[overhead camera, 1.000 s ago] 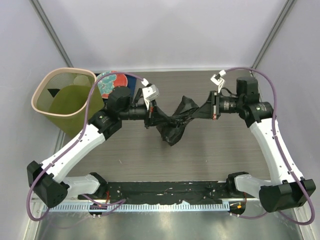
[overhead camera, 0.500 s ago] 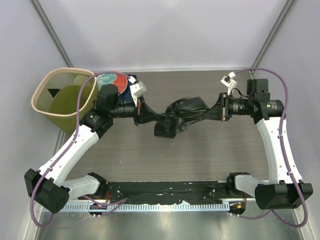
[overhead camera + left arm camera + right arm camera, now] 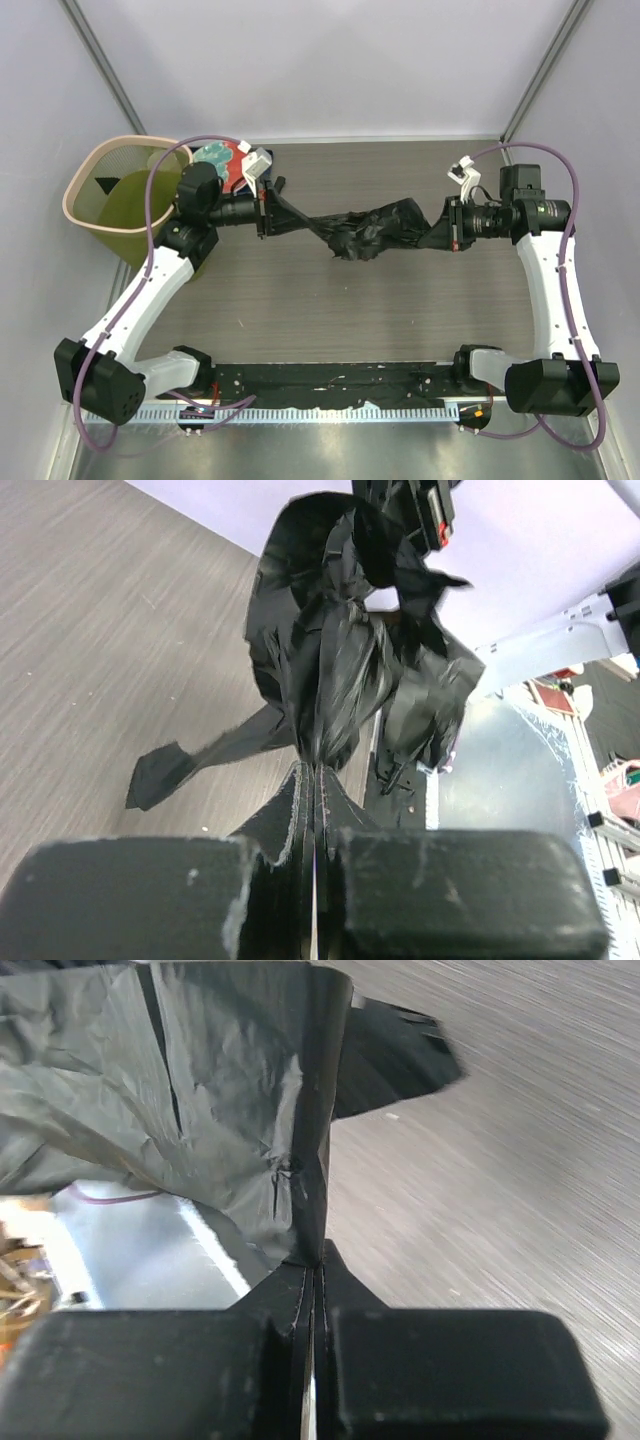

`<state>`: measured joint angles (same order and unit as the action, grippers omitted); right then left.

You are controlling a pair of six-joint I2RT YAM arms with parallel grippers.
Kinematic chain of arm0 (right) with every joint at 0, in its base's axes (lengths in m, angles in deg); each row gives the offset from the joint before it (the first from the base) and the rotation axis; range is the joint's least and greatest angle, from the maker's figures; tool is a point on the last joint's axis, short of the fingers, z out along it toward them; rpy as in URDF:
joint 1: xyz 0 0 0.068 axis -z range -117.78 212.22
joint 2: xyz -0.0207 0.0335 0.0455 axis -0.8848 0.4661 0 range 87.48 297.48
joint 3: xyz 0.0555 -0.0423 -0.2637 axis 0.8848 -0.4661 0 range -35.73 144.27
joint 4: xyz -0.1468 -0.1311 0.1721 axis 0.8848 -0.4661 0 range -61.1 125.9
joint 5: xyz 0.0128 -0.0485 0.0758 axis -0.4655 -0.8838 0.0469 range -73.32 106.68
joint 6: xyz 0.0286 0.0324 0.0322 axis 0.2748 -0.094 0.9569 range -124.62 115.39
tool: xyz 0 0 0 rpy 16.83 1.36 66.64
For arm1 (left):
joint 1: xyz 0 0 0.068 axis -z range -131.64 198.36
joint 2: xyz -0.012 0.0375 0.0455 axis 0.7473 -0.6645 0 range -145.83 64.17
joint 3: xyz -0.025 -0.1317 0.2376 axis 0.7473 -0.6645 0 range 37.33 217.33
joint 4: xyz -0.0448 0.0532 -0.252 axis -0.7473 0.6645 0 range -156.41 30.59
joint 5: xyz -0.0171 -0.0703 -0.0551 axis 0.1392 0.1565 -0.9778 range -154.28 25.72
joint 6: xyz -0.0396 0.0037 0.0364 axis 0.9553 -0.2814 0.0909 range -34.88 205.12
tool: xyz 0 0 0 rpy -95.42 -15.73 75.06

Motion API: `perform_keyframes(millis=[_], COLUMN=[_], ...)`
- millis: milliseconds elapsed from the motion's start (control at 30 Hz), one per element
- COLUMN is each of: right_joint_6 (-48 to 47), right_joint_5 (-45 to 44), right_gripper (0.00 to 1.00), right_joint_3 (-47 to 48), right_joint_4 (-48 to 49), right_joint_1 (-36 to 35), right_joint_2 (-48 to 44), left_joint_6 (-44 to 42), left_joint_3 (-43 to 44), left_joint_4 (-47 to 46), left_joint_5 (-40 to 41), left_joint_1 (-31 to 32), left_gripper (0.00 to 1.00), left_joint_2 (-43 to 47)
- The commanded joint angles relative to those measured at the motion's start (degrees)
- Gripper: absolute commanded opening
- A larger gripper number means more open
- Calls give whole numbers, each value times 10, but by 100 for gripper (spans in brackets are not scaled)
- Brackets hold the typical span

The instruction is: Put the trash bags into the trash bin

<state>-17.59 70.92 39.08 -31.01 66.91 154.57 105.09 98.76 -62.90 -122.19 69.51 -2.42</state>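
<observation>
Trash bag [image 3: 365, 232] hangs stretched above the table [image 3: 330, 310], its long axis running left to right, twisted and bunched at the middle. The left tool [image 3: 272, 203] pinches its left end and the right tool [image 3: 440, 229] its right end, both pressed tight on the film. The trash bin [image 3: 135, 205] stands at the far left, beyond the left tool. A red-and-teal plate [image 3: 218, 160] lies just beside the bin.
</observation>
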Motion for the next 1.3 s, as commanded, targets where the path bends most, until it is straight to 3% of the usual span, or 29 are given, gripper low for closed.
perform_keyframes(millis=[0,133,300,433,467,500,533,567,633,800,1033,1267], right_joint_6=[-64,-99,-97,-115,-120,-126,-130,-136,-179,-264,-264,-243], right_joint_5=[-141,-176,-73,11,24,38,59,67,84,86,69,52], right_gripper=[1,1,1,1,1,1,1,1,1,1,1,1], right_joint_3=[-12,-33,-12,2,7,12,24,29,49,70,77,85], right_joint_4=[-16,-28,-30,-48,-52,-63,-66,-68,-100,-190,-184,-153], right_joint_1=[29,43,45,46,45,45,45,46,45,25,-36,-101], right_joint_2=[-17,-21,-19,-20,-21,-19,-19,-20,-16,-11,-20,-21], left_joint_6=[75,92,79,-75,-94,-99,-100,-106,-127,-167,-255,-265], left_joint_3=[6,14,13,31,17,10,5,4,17,72,125,118], left_joint_4=[-104,-116,-116,27,36,32,22,19,3,-17,-14,-87], left_joint_5=[-33,-39,-50,15,50,60,67,85,97,102,86,118], left_joint_1=[-35,-38,-23,31,41,55,61,75,87,110,156,216], left_gripper=[0,0,0,44,55,58,74,83,91,95,100,100], left_joint_2=[-2,-7,-20,-28,-28,-32,-43,-52,-67,-133,-183,-203])
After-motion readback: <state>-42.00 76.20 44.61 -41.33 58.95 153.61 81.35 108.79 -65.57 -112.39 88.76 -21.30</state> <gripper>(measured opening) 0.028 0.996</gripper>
